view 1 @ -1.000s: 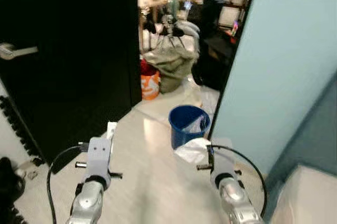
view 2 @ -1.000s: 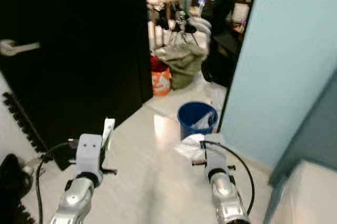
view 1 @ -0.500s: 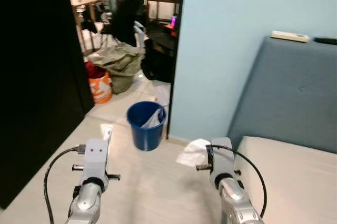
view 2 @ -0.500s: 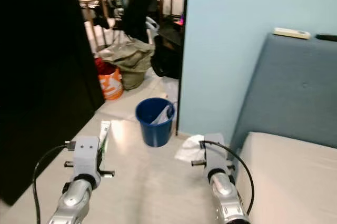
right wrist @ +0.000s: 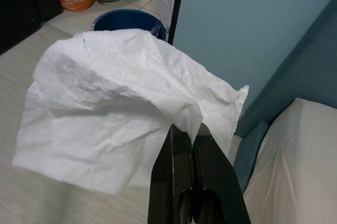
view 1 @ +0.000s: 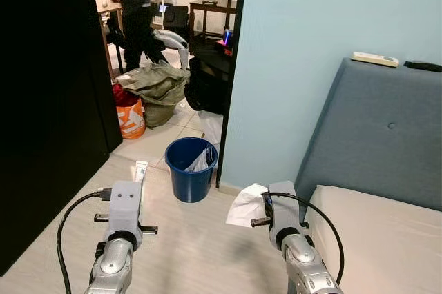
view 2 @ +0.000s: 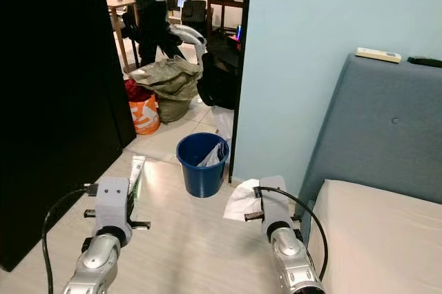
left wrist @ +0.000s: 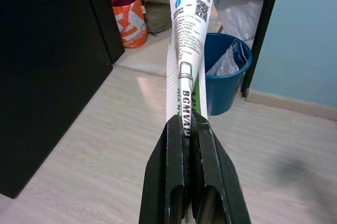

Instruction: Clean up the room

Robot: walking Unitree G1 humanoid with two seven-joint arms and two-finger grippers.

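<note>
Pale wood flooring (view 1: 186,246) runs from the robot toward an open doorway, with a black door (view 1: 48,101) on the left and a light blue wall (view 1: 304,66) on the right. A blue bucket (view 1: 191,178) stands on the floor at the foot of the door frame, near the blue wall, with a bit of crumpled plastic inside it. To the right, a grey-blue headboard (view 1: 380,149) rises behind a mattress (view 1: 380,246), and two remotes lie on its top edge.

Both arms are held forward at about the same height. The left gripper (left wrist: 188,124) has its fingers pressed together on the lower end of a long, narrow white wrapper (left wrist: 189,40) printed with "BGMVAPE"; the wrapper stands up beyond the fingertips, with the bucket ahead of it and slightly to the right. The right gripper (right wrist: 190,132) pinches a crumpled white tissue (right wrist: 116,103) by one edge, and the sheet drapes ahead of the fingers, the bucket's rim just past it.

Through the doorway, an orange bag (view 1: 131,118) and a heaped grey-green sack (view 1: 157,81) sit on tiled floor, and a person (view 1: 135,4) in dark clothes stands farther back near a table.
</note>
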